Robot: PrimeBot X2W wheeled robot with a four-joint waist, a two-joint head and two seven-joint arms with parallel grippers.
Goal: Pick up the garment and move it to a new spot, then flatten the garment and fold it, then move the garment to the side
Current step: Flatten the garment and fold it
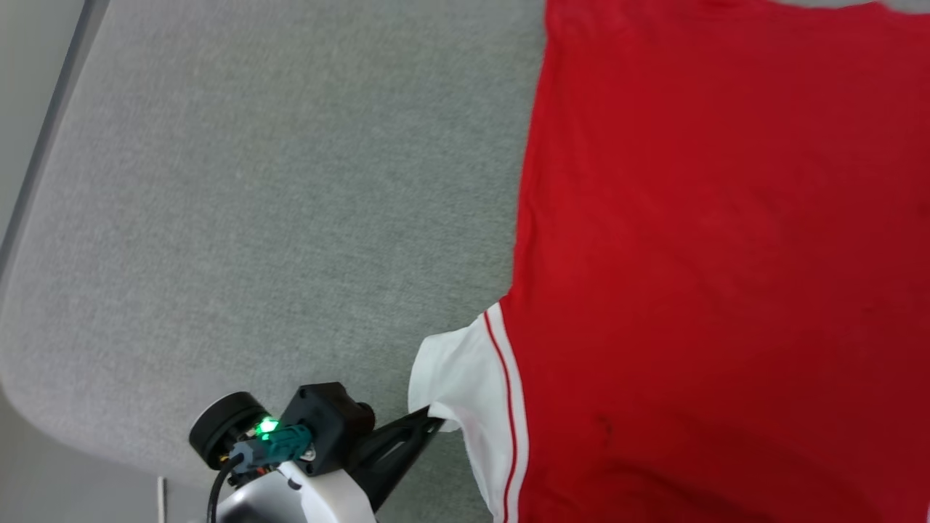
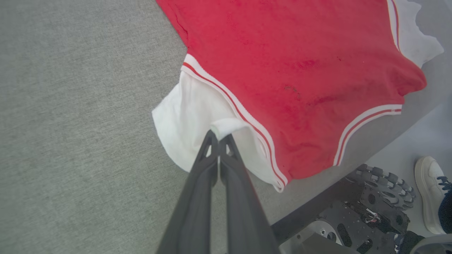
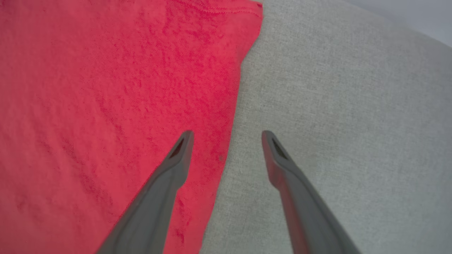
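The garment (image 1: 712, 240) lies spread flat with its plain red back up, covering the right half of the head view. Its white sleeve (image 1: 454, 374) with red-white trim sticks out at the lower middle. My left gripper (image 1: 434, 420) is shut on a fold of that sleeve's edge; in the left wrist view the pinched white cloth (image 2: 226, 126) bunches at the gripper (image 2: 219, 135) tips. My right gripper (image 3: 227, 135) stands open above the garment's side edge (image 3: 231, 116), one finger over red cloth (image 3: 106, 106), the other over the grey surface. Nothing is between its fingers.
The grey fabric-covered table (image 1: 254, 218) stretches to the left, with its rounded edge (image 1: 43, 407) at the lower left. In the left wrist view the robot's wheeled base (image 2: 374, 208) and a person's white shoe (image 2: 429, 192) stand on the floor beside the table edge.
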